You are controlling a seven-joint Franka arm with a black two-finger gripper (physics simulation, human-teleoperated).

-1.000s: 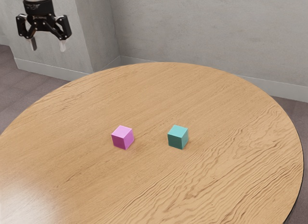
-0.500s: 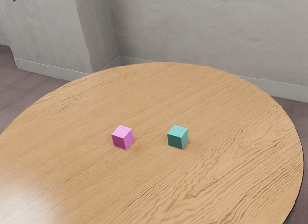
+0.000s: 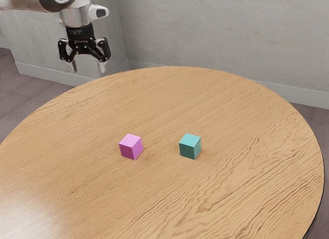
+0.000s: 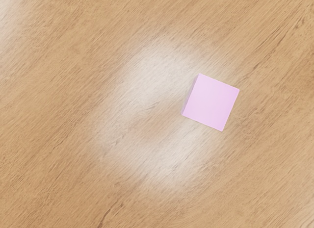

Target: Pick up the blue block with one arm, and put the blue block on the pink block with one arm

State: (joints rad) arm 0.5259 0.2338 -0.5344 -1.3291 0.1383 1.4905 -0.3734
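A teal-blue block [image 3: 189,146] rests on the round wooden table [image 3: 231,110], near its middle. To the exterior view's left of it, a short gap away, sits the pink block [image 3: 130,146]. My gripper [image 3: 86,69] hangs open and empty high above the table's far left part, well apart from both blocks. In the wrist view the pink block [image 4: 210,102] lies flat on the wood grain, seen from above.
Grey walls and a pillar [image 3: 97,28] stand behind the table. Bare wood surrounds both blocks on all sides, and the table's edge [image 3: 313,213] curves away at the exterior view's right.
My gripper rose out of the exterior view half a second ago, then came back down and further toward the exterior view's right. Neither block has moved.
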